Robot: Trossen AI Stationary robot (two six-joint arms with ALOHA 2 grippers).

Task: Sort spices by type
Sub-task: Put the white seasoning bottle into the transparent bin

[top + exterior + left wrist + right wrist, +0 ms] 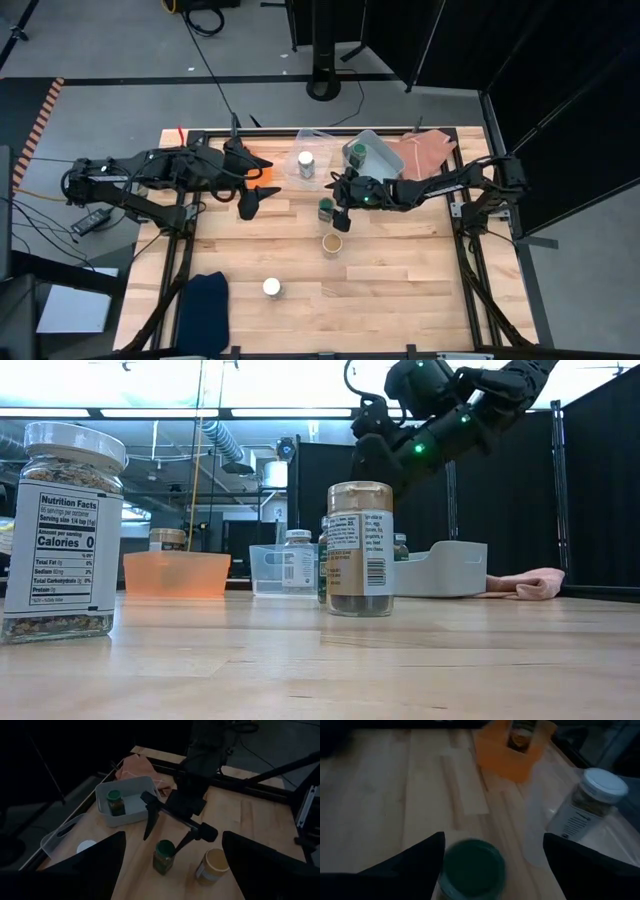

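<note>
A green-lidded spice jar point(327, 208) stands upright mid-table, with a tan-topped jar point(333, 243) just nearer. My right gripper point(336, 212) is open, and its fingers stand on either side of the green lid point(472, 869) without touching it. My left gripper point(250, 200) hangs open above the table's left half, holding nothing. A white-lidded jar point(271, 288) stands near the front edge. Another white-lidded jar point(592, 802) is in the clear tray point(312, 150). A second green-lidded jar point(115, 801) sits in the grey tray point(145, 785). One jar point(522, 732) is in the orange tray point(512, 757).
A pink cloth point(430, 150) lies at the far right beside the grey tray. A dark blue cloth point(205, 300) lies at the near left corner. The three trays line the far edge. Bare wood lies between the front jar and the two middle jars.
</note>
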